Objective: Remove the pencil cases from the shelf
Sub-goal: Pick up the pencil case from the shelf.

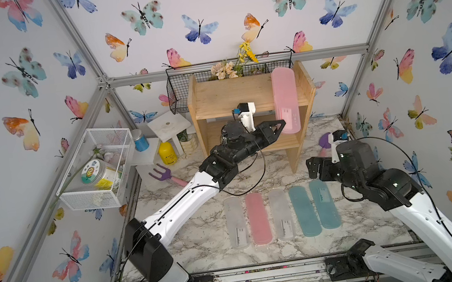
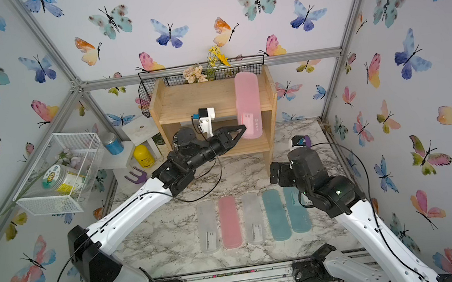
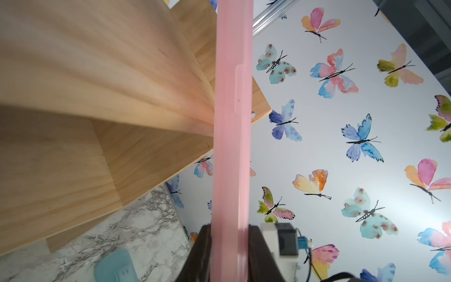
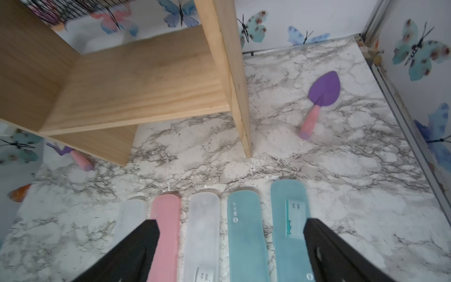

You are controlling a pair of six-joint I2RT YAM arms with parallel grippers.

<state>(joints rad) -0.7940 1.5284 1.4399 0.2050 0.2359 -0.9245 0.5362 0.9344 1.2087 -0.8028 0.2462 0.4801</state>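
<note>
Shelf [image 1: 228,97] stands at the far middle of the table [image 1: 267,171] in both top views. The left arm [image 1: 185,203] stretches from the near left to the shelf's right end. The right arm [image 1: 423,210] is bent back at the near right.

Five cases lie flat on the table in a near row, side by side, long ends pointing far. From left they are a white case [image 1: 236,223], a pink case [image 1: 258,219], a second white case [image 1: 281,214], a teal case [image 1: 303,211] and a second teal case [image 1: 324,204].

The sixth case [image 1: 284,92], pink, is at the shelf's right end. Its far end is over the top tier and its near end juts out past that tier's front edge. Whether it touches the boards I cannot tell.

The left gripper [image 1: 282,124] is clenched on the sixth case's near end. The right gripper [image 4: 230,222] has its jaws spread wide, gripping nothing, above the row's far ends.

A trowel [image 4: 324,90] lies on the table right of the shelf, and a fork [image 1: 160,172] lies left of it.
</note>
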